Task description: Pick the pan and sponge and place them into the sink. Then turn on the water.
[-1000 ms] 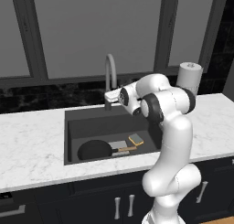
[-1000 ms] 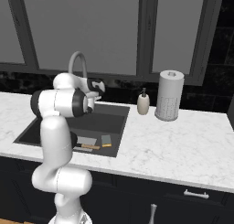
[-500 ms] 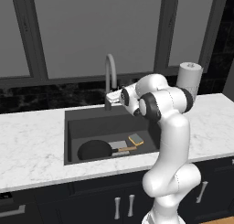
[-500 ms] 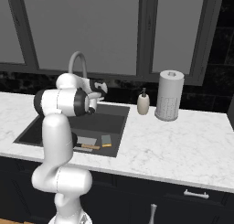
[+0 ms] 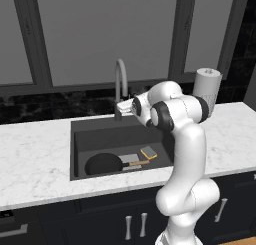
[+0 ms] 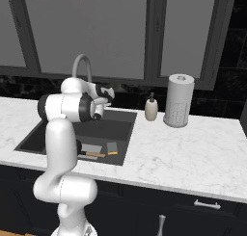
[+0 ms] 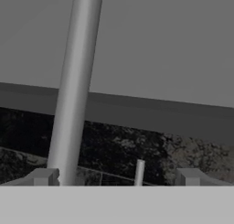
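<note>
The black pan lies at the bottom of the dark sink, its wooden handle pointing right. Beside the handle rests the yellow sponge, also in the basin. My gripper hovers open and empty above the sink's back edge, right next to the faucet. In the hand view the faucet's grey pipe rises just inside the left fingertip, and the small lever stands between the jaws of the gripper. No water is running.
A pale drain plate lies under the pan's handle. On the marble counter to the right stand a soap bottle and a paper towel roll. Dark backsplash and windows close off the back.
The hand has edged a little closer to the faucet and the back wall. Jaws stay open. Pan and sponge have not moved.
</note>
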